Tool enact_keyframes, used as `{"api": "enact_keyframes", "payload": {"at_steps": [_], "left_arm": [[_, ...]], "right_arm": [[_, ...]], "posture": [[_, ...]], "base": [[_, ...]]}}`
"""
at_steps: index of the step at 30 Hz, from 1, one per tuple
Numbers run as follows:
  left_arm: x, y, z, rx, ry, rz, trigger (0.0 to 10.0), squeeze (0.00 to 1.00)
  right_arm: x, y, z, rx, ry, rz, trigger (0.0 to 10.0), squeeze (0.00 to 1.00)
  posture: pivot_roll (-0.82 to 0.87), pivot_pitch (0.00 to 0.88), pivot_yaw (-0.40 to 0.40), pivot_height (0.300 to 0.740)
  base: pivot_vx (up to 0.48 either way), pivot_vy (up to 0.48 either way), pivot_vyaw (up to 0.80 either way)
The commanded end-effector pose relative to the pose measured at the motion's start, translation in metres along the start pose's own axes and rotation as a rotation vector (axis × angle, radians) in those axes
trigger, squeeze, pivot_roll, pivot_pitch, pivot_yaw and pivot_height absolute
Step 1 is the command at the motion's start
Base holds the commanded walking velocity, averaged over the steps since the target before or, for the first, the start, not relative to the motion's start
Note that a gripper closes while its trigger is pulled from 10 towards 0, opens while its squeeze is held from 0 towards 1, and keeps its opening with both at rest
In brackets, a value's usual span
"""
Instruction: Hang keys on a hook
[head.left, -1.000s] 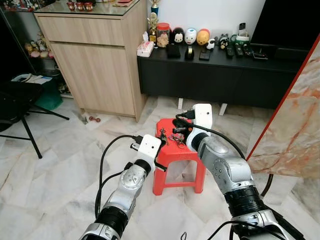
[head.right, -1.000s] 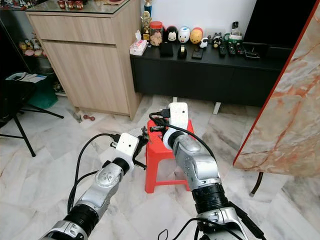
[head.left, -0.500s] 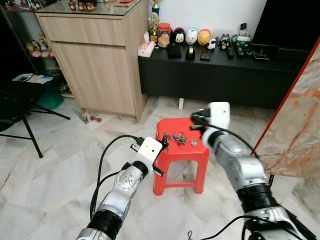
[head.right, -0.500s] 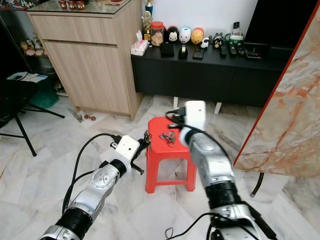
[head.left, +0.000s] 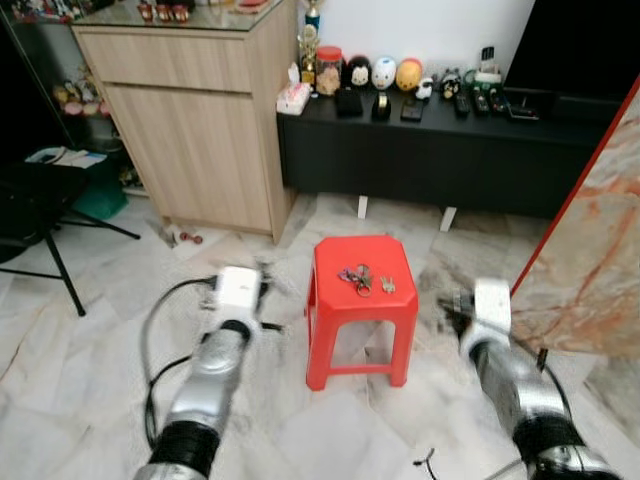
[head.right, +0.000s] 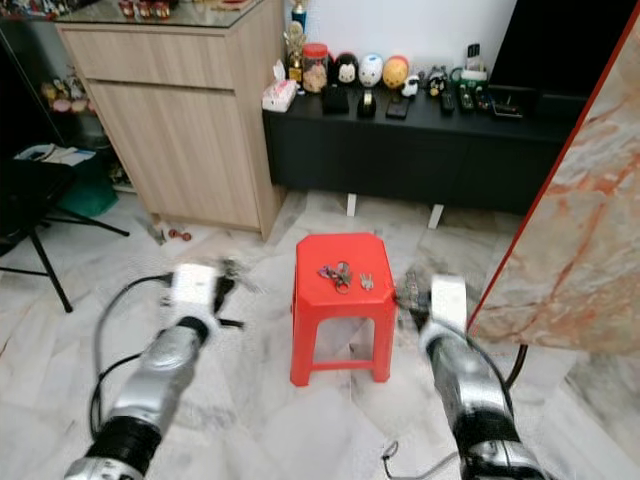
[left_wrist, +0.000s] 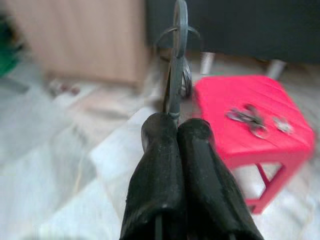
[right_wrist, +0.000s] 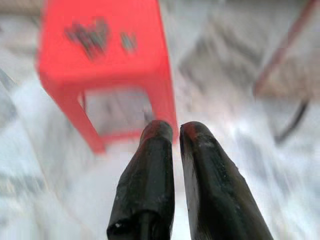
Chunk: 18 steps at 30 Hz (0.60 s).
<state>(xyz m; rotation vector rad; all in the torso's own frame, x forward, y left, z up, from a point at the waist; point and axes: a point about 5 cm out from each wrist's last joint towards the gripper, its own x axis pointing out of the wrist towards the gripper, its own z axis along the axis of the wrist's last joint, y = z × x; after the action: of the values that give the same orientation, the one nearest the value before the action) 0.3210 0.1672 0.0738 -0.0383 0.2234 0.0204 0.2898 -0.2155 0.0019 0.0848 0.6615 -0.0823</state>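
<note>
Left pincer (left_wrist: 175, 130) shut tight on a thin metal hook (left_wrist: 176, 55), left of the red stool (head.left: 360, 300). Right pincer (right_wrist: 172, 132) nearly closed, empty, right of it. Keys (head.left: 356, 277) lie loose on the stool top, untouched. Risks: hook twisting in that narrow pinch; keys pushed over the stool's edge.

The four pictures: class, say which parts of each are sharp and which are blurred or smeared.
Left eye view: red stool and keys sharp, left gripper and right gripper smeared. Right eye view: cabinet sharp, both arms smeared. Left wrist view: black fingers and the metal hook they clamp crisp, the background soft. Right wrist view: fingers sharp, stool and floor blurred.
</note>
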Motion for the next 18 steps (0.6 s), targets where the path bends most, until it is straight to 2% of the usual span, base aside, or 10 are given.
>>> {"api": "enact_keyframes", "payload": {"at_steps": [1, 2, 3, 4, 5, 7, 10, 12, 13, 18], "left_arm": [[-0.002, 0.022, -0.004, -0.045, 0.033, 0.092, 10.0, 0.00], [-0.003, 0.035, -0.008, -0.031, 0.056, 0.124, 10.0, 0.00], [-0.009, 0.058, -0.027, 0.069, 0.153, 0.151, 10.0, 0.00], [-0.009, 0.058, -0.027, 0.069, 0.153, 0.151, 10.0, 0.00], [-0.019, 0.072, -0.051, 0.212, 0.269, 0.124, 10.0, 0.00], [-0.041, 0.090, -0.090, 0.382, 0.473, 0.068, 10.0, 0.00], [-0.076, 0.099, -0.134, 0.359, 0.643, 0.077, 10.0, 0.00], [-0.080, 0.099, -0.138, 0.359, 0.661, 0.078, 10.0, 0.00], [-0.089, 0.098, -0.148, 0.269, 0.684, 0.110, 10.0, 0.00], [-0.105, 0.092, -0.167, 0.178, 0.740, 0.126, 10.0, 0.00]], "right_arm": [[-0.001, -0.006, -0.007, -0.004, 0.012, -0.023, 10.0, 0.00], [-0.002, -0.008, -0.019, -0.007, 0.050, -0.028, 10.0, 0.00], [-0.005, -0.012, -0.042, -0.021, 0.115, -0.039, 10.0, 0.00], [-0.005, -0.012, -0.042, -0.021, 0.115, -0.039, 10.0, 0.00], [-0.009, -0.013, -0.058, -0.033, 0.162, -0.044, 10.0, 0.00], [-0.015, -0.015, -0.080, -0.044, 0.226, -0.055, 10.0, 0.00], [-0.025, -0.018, -0.110, -0.066, 0.321, -0.070, 10.0, 0.00], [-0.027, -0.019, -0.114, -0.075, 0.334, -0.072, 10.0, 0.00], [-0.031, -0.019, -0.123, -0.058, 0.358, -0.070, 10.0, 0.00], [-0.038, -0.018, -0.139, -0.036, 0.395, -0.069, 10.0, 0.00]], "posture": [[0.00, 0.000, -0.020, 0.740], [0.00, 0.000, -0.021, 0.740], [0.02, 0.000, -0.021, 0.740], [0.02, 0.000, -0.021, 0.740], [0.02, 0.000, -0.017, 0.740], [0.01, 0.000, -0.014, 0.740], [0.01, 0.000, -0.008, 0.740], [0.01, 0.000, -0.008, 0.740], [0.02, 0.000, -0.017, 0.740], [0.02, 0.000, -0.020, 0.740]], "base": [[0.000, 0.000, 0.00], [0.000, 0.000, 0.00], [0.000, 0.000, 0.00], [0.000, 0.000, 0.00], [0.000, 0.000, 0.00], [0.000, 0.000, 0.00], [0.000, 0.000, 0.00], [0.000, 0.000, 0.00], [0.000, 0.000, 0.00], [0.000, 0.000, 0.00]]}}
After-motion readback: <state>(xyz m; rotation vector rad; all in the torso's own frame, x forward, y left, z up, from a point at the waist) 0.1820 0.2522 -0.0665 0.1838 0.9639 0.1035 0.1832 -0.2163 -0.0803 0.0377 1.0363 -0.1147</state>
